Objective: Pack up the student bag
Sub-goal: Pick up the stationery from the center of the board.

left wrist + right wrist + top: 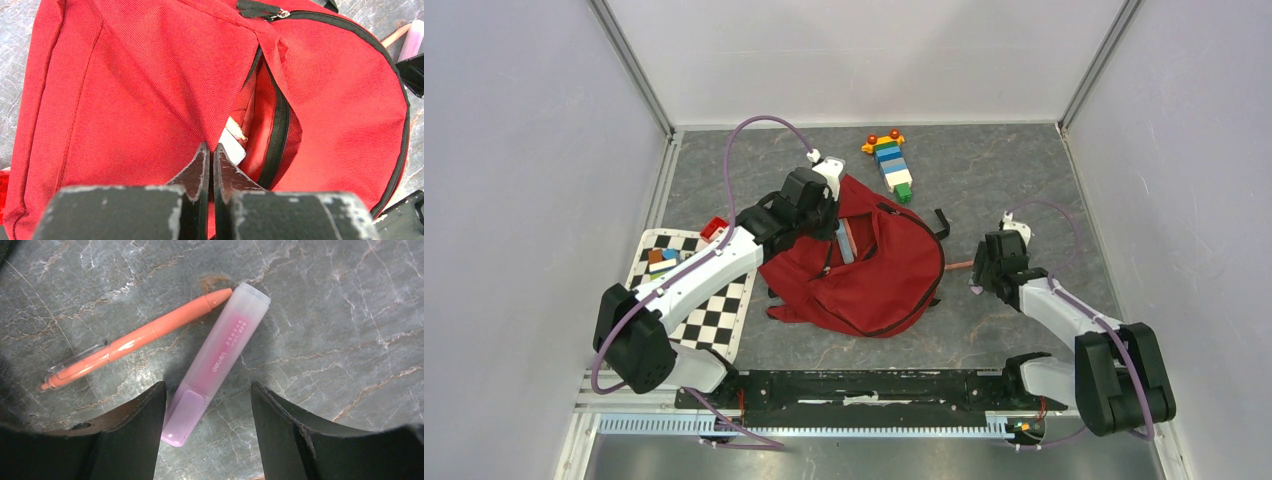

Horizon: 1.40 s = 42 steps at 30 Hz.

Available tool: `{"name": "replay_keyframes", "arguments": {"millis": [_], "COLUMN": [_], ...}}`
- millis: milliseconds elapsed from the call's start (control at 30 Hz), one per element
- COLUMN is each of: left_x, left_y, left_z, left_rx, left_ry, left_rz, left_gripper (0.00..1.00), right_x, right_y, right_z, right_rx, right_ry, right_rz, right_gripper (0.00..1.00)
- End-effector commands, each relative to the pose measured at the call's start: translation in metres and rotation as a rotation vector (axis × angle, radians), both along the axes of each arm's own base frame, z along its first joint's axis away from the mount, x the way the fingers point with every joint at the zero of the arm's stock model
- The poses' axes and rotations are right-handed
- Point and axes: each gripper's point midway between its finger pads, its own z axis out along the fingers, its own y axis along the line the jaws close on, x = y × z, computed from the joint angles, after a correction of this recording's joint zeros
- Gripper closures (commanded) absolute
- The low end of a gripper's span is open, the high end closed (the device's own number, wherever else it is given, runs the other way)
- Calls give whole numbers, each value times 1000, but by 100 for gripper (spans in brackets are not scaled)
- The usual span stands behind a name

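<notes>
The student bag (864, 270), dark red with black zippers, lies at the table's middle. My left gripper (832, 228) is shut on the cloth edge of the bag's opening (211, 147), lifting it. Inside the gap a white flat item (234, 145) shows. To the right of the bag lie a pink highlighter (225, 345) and an orange pen (135, 340), side by side on the table. My right gripper (207, 387) hangs open just over the highlighter's lilac cap end, one finger on each side, not gripping it. In the top view that gripper (977, 280) is beside the bag's right edge.
A chequered board (694, 300) with small coloured blocks lies at the left, a small red box (714, 228) at its far corner. A row of coloured toy blocks (889, 160) sits at the back. White walls close in both sides.
</notes>
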Motion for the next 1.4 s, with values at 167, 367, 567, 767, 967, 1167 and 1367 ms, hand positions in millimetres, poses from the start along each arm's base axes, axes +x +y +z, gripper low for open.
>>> {"name": "replay_keyframes", "arguments": {"millis": [167,367,567,767,967,1167,1367], "left_x": [3,3,2,2,2,1,1], "left_y": [-7,-6,-6,-6,-6,-6,-8], "left_z": [20,22,23,25,27,27,25], "left_rx": [-26,-27,-28,-30,-35,-38,-45], "left_ry": [-57,-62,-64,-66,-72,-70,-63], "left_rz": [-37,-35,-36,-36,-36,-38,-41], "left_gripper": [98,98,98,98,98,98,98], "right_x": [9,6,-5,-14,-14,-12,7], "right_y": [-4,-4,-6,-22,-21,-9,41], "right_z": [-11,-21,-32,-30,-20,10,63], "right_rx": [-96,-97,-106,-177,-167,-113,88], "right_ry": [143,194,241,250,220,126,-67], "right_rz": [111,108,119,82,92,167,347], "right_gripper": [41,45,59,69,97,100,100]}}
